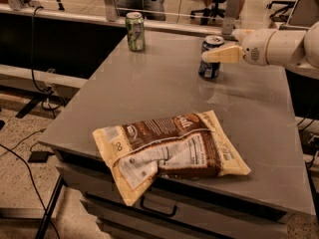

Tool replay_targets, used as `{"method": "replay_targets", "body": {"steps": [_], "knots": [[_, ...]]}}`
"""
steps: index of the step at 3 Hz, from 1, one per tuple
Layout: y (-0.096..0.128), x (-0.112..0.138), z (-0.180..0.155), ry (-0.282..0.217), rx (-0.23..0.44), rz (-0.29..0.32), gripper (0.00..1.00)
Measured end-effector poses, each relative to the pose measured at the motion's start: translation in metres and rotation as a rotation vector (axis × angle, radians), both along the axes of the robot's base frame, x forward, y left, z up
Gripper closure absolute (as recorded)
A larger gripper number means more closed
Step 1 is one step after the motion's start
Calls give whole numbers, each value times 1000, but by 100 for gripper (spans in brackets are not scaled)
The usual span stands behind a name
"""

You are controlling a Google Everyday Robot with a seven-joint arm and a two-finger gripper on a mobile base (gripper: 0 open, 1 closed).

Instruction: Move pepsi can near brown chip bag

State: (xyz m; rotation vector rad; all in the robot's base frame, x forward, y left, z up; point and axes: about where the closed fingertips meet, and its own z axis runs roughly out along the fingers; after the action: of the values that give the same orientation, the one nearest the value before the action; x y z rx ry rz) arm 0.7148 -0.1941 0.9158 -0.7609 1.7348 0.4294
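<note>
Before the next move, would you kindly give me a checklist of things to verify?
1. Tool at the pepsi can, far side of the table: ok.
2. Pepsi can upright: ok.
3. Firm hold on the can: cannot tell.
4. Can near the brown chip bag: not ok; the bag lies at the near edge.
5. Green can off the path to the bag: ok.

You'll see your gripper (pixel 218 50) at the pepsi can (pixel 209 67), far right of the tabletop (pixel 149 86). It is pale cream, and the arm (pixel 284 46) behind it is white. The pepsi can is dark blue with a silver top and white markings. The soda can (pixel 135 31) at the far edge is green and white. The brown chip bag (pixel 169 148) has cream-yellow edges and a white label with dark print. The tabletop is plain grey.
</note>
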Motion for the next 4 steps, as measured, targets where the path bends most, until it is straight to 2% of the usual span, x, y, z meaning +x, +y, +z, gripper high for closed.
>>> {"method": "replay_targets", "body": {"steps": [1,2,3,4], "knots": [[9,1,-4,4,15,22,38],[16,-2,0,-4,38,54,71],[16,-6,11,-15,57,71,93],[13,-31,39,-9,56,118,100]]}}
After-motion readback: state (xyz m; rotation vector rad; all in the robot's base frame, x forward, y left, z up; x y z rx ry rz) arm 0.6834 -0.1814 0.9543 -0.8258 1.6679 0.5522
